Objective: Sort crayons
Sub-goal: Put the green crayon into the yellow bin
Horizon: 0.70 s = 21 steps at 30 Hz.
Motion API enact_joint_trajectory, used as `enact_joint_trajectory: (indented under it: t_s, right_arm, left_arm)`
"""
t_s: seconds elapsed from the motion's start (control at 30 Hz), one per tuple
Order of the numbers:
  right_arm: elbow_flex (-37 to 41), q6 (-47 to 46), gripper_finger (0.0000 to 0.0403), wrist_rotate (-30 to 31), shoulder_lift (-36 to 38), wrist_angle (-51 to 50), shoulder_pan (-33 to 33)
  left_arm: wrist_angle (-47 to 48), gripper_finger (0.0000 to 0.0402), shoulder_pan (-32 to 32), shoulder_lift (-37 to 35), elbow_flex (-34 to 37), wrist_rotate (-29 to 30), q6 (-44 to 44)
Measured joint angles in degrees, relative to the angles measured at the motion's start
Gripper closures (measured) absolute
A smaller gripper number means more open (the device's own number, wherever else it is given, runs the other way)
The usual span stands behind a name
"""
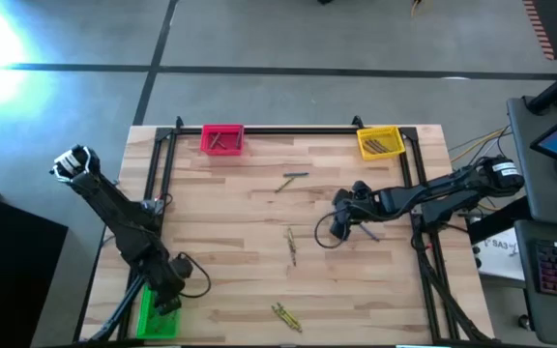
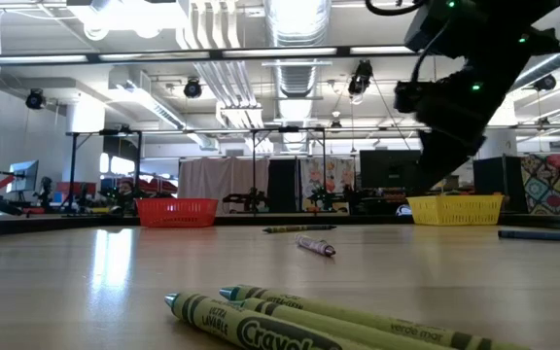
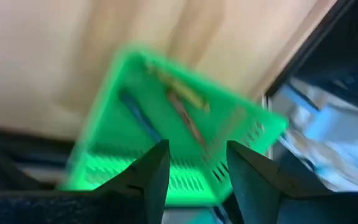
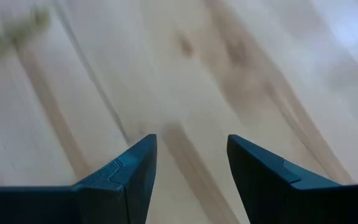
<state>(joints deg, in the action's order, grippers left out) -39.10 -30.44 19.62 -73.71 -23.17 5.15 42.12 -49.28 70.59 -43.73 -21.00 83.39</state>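
Green slotted plastic bin [image 3: 166, 143] holds thin crayons [image 3: 185, 115] below left gripper [image 3: 194, 171].

Green bin [image 1: 159, 314], pink bin [image 1: 222, 140], yellow bin [image 1: 380, 142]; olive crayons [image 1: 285, 315].

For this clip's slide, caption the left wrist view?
Left gripper, open, above the green bin holding crayons.

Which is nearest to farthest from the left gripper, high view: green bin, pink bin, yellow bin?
From the left gripper, at the table's near-left corner:
1. green bin, directly under it.
2. pink bin, far edge, left of centre.
3. yellow bin, far edge, right side.
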Motion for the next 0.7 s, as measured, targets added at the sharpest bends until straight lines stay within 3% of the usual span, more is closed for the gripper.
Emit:
enact_joint_trajectory:
  t_s: [0.1, 0.17, 0.2, 0.3, 0.33, 0.37, 0.5, 0.6, 0.7]
  right_arm:
    - [0.61, -0.95, 0.0213, 1.65, -2.20, 7.89, -0.90]
    - [0.64, -1.07, 0.0213, 0.89, -4.83, 14.25, -0.94]
    - [0.70, -0.90, 0.0213, 0.28, -6.57, 18.19, -0.92]
    - [-0.38, 4.84, 0.0213, -1.59, -12.51, 32.43, -1.03]
    - [-1.53, 8.71, 0.0213, -1.59, -14.40, 35.28, -1.23]
    - [-3.24, 13.14, 0.0213, -1.25, -16.14, 36.20, -1.66]
    - [-14.51, 21.76, 0.0213, 5.47, -21.64, 25.78, -5.51]
    - [-23.67, 25.51, 0.0213, 5.43, -25.63, 13.43, -9.79]
    - [-29.42, 29.15, 0.0213, 1.24, -29.47, 5.97, -14.51]
  left_arm:
    - [8.87, 0.0254, 1.26, -1.46, -5.40, 10.16, -8.63]
    - [15.79, 0.0253, 2.64, -2.10, -9.65, 23.84, -18.68]
    - [18.07, 0.0253, 3.22, -2.24, -11.51, 35.15, -22.94]
    - [16.16, 0.0253, 3.54, -2.68, -14.30, 77.73, -27.90]
    - [14.37, 0.0253, 4.19, -2.79, -14.65, 86.51, -29.83]
    - [12.96, 0.0253, 5.22, -2.84, -15.06, 90.22, -33.22]
    - [11.86, 0.0253, 12.31, -3.24, -13.85, 83.40, -41.38]
    - [8.35, 0.0253, 18.38, -3.21, -9.33, 78.90, -42.10]
    - [-2.10, 0.0256, 25.20, -3.24, -2.10, 70.29, -48.89]
